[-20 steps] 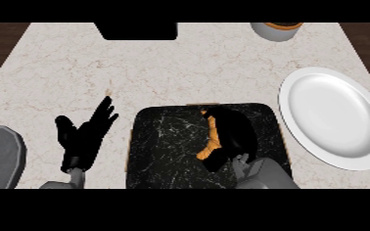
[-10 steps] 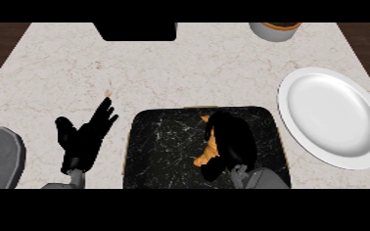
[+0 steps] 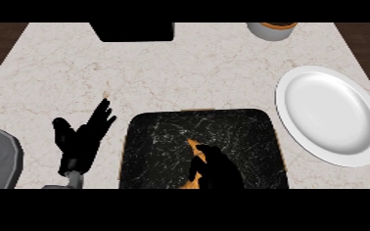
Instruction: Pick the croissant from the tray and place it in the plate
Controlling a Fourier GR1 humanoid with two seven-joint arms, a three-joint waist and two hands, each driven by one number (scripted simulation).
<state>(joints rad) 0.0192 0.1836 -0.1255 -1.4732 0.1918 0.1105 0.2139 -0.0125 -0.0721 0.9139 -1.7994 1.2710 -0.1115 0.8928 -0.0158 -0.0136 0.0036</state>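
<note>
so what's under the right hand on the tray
The croissant: only orange slivers show at the left edge of the right hand, over the dark tray. The hand covers the rest of it.

Left robot hand splayed, right curled

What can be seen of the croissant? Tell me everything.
The croissant shows only as orange-brown slivers: a pointed tip and a bit of edge lower down, beside the right hand, which curls over it and hides the rest. It is over the lower middle of the dark marbled tray; whether it is lifted cannot be told.
</note>
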